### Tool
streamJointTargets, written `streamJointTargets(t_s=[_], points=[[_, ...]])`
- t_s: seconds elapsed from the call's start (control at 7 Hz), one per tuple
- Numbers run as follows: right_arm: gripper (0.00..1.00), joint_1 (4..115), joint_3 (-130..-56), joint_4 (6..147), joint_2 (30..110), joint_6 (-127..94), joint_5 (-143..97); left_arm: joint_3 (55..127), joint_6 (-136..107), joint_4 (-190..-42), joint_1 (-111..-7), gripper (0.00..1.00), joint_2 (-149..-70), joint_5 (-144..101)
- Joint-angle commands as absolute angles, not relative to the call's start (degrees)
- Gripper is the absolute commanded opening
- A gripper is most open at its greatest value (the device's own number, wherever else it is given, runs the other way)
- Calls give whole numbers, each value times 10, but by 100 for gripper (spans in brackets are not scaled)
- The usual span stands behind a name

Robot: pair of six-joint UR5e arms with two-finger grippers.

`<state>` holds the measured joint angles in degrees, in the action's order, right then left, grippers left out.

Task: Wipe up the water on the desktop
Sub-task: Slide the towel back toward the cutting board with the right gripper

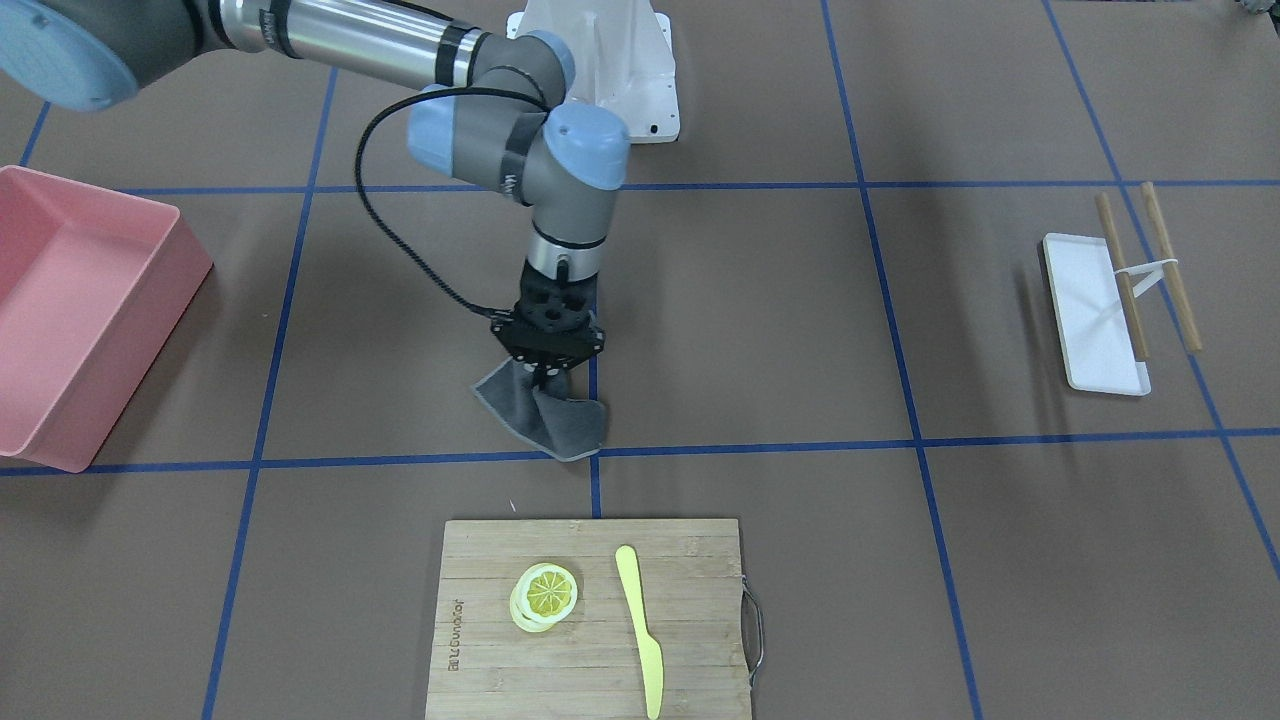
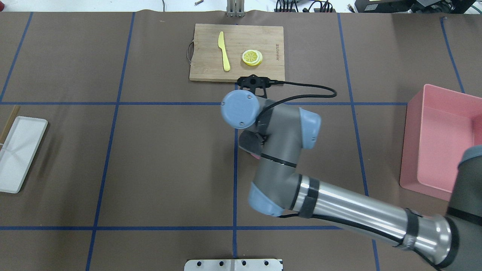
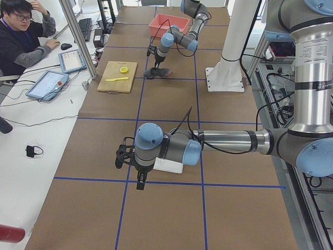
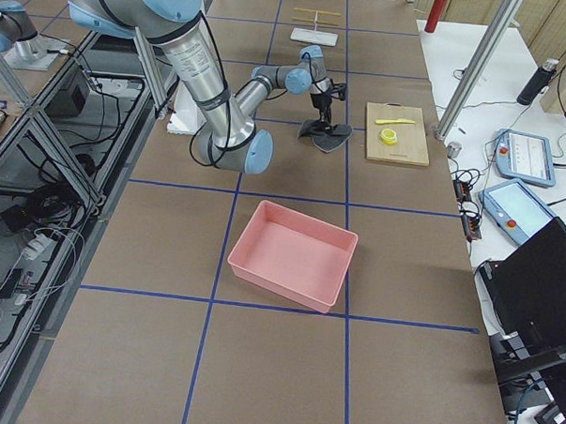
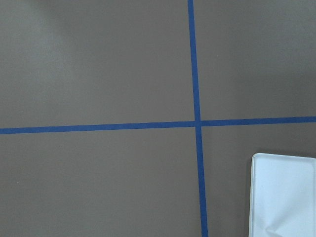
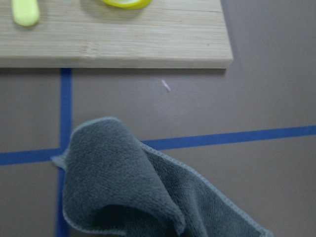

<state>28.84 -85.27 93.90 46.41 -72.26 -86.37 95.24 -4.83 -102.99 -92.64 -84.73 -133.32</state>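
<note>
Grey cloth (image 6: 123,182) is filling the lower half of the right wrist view. It is bunching upward where the right jaws are clamping it, and its hem is trailing over a crossing of blue tape lines on the brown worktop (image 1: 760,330). Just beyond the cloth, past a narrow strip of bare surface, a bamboo cutting board (image 1: 690,600) is lying square to the grid, carrying a lemon slice (image 1: 546,595) and a yellow knife (image 1: 640,630). Wide bare rectangles are stretching away on either side of the cloth. A pink bin (image 1: 70,320) is sitting well apart toward the robot's right, running off the front view's edge. A white tray (image 1: 1090,320) is sitting well apart toward its left, with wooden sticks (image 1: 1170,265) lying on and beside it. The left arm (image 3: 171,148) is hanging over that tray's end; whether the left jaws are clenched or released cannot be told.
</note>
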Motion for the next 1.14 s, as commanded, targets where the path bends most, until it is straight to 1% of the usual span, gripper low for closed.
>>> streamJointTargets(t_s=[0.0, 0.29, 0.43, 0.57, 0.71, 0.86, 1.0], points=[[0, 344, -981, 958, 615, -601, -891, 953, -48, -1030, -926, 98, -847, -1334], [0, 381, -991, 959, 671, -543, -890, 951, -48, -1030, -926, 98, -847, -1334], [0, 380, -989, 957, 665, -541, -889, 951, -48, -1029, -926, 98, -847, -1334], [0, 368, -986, 954, 627, -575, -890, 951, -48, -1028, -926, 98, -848, -1333], [0, 344, -979, 958, 572, -642, -890, 951, -48, -1027, -926, 98, -850, -1333], [0, 319, -927, 955, 503, -696, -890, 951, -49, -1025, -926, 98, -853, -1333], [0, 300, -846, 954, 417, -754, -888, 951, -49, -1024, -926, 98, -853, -1332]])
